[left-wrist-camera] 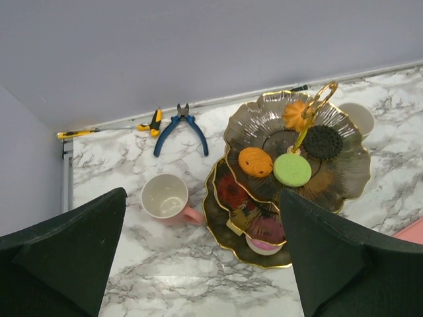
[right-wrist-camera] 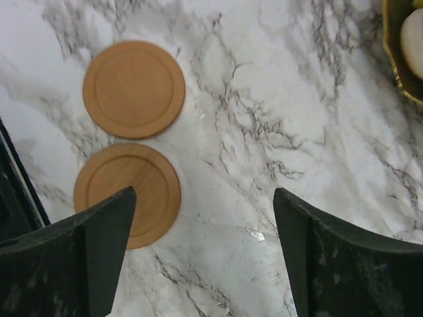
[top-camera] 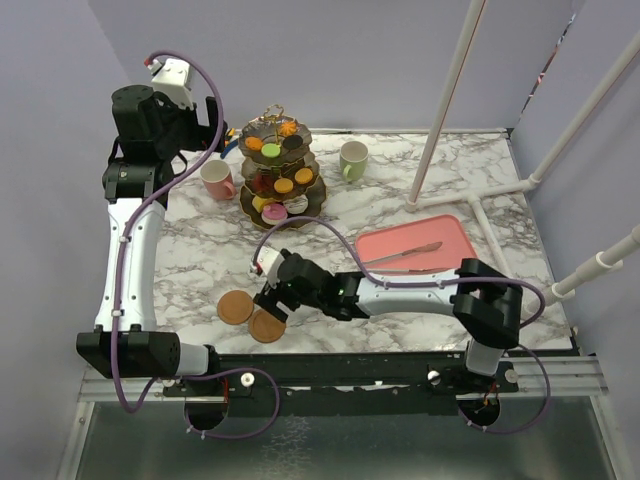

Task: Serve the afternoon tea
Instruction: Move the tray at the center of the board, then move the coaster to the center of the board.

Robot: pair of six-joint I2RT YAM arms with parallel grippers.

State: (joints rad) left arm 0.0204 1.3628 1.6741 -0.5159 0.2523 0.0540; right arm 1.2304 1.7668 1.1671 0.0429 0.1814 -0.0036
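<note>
The right gripper (right-wrist-camera: pixel 203 198) hangs low over the near-left part of the table (right-wrist-camera: pixel 277 119), fingers spread wide with nothing between them. In its wrist view one finger hides part of the rim of a brown coaster (right-wrist-camera: pixel 127 195), and a second coaster (right-wrist-camera: pixel 134 89) lies just beside it. The arm reaches across its own front to get there, so I judge the coasters to be the step in hand. They sit at the near edge, well apart from both mugs, and need to go where the cups can stand on them.

The left gripper (left-wrist-camera: pixel 201 198) is held high, also spread and empty. It looks down on the pink mug (left-wrist-camera: pixel 166 198), which stands upright just beside the three-tier stand (left-wrist-camera: pixel 297 145) with its toy pastries (left-wrist-camera: pixel 292 170), and is probably placed to take that mug.

The left wrist view shows the pink mug is empty, and shows blue-handled pliers (left-wrist-camera: pixel 180 129) by the back wall, which the overhead view hides. Only the overhead view shows the pale-green mug (top-camera: pixel 352 160) whole, on the stand's right. It also shows the pink tray (top-camera: pixel 450 232) carrying two slim utensils, too small to name.
</note>
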